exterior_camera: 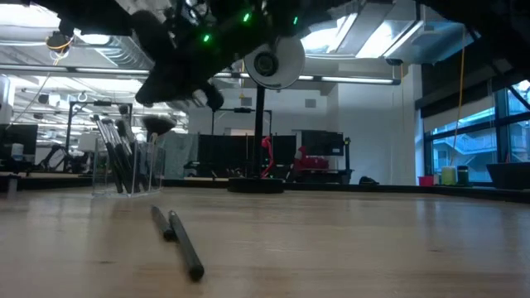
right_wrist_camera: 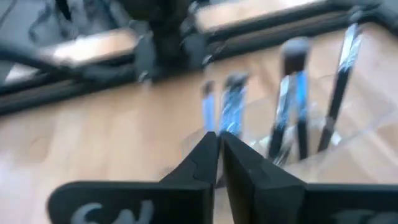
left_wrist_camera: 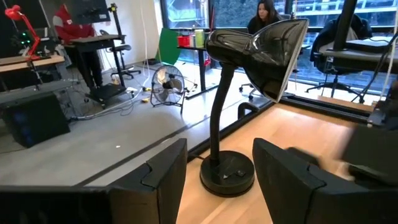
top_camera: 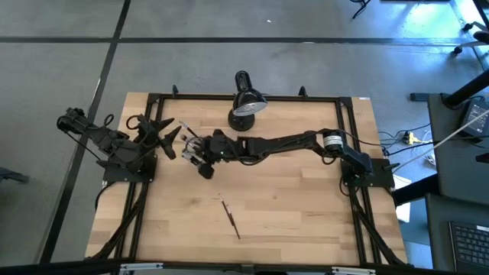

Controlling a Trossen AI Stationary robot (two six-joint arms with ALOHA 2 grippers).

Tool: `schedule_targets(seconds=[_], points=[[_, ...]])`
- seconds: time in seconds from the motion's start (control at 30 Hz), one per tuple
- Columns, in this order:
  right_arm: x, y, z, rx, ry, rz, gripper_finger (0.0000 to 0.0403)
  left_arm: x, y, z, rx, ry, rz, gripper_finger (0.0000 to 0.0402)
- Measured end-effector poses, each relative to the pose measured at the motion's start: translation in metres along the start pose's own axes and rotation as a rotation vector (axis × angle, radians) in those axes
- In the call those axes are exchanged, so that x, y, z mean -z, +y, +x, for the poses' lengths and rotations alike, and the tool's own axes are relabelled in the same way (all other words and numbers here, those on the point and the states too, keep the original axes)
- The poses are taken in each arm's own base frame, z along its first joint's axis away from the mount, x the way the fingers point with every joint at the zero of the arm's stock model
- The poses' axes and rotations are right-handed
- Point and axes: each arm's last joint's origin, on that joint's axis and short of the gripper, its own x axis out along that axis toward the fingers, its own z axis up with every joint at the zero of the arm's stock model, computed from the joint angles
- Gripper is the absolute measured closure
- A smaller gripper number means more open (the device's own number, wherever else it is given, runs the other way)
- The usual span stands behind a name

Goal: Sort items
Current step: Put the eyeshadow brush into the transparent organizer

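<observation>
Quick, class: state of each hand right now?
Left hand: open, empty, facing the lamp.
Right hand: closed over the cup; whether it holds a brush cannot be told.

The table (top_camera: 290, 198) is pale wood in narrow butcher-block strips, smooth with a soft satin sheen, framed by matt black metal rails (top_camera: 344, 137). At its far edge the desk lamp (left_wrist_camera: 249, 68) looks like glossy black plastic or enamel, its shade and round base catching highlights. The clear cup (exterior_camera: 124, 170) at the left is transparent, glass or plastic, holding brushes (right_wrist_camera: 292, 99) with dark handles and shiny silvery ferrules, while two more brushes (exterior_camera: 178, 240) lie matt black on the near wood.
</observation>
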Motion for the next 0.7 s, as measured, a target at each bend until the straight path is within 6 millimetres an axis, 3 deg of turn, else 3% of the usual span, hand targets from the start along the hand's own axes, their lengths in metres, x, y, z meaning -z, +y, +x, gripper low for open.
schedule_targets(seconds=[0.2,0.37,0.57,0.7], points=[[0.0,0.037,-0.042,-0.03,0.2,-0.005,0.0343,0.0,0.0,0.0,0.007,0.003,0.004,0.0222],[0.021,0.072,-0.07,-0.014,0.384,0.063,0.0326,0.0,0.0,0.0,0.005,0.002,-0.02,0.0222],[0.072,0.105,-0.057,0.078,0.482,0.103,0.0325,0.0,-0.001,0.0,0.005,0.002,-0.062,0.0222],[0.088,0.111,-0.045,0.071,0.494,0.141,0.0325,0.0,-0.003,0.001,0.004,0.002,-0.061,0.0222]])
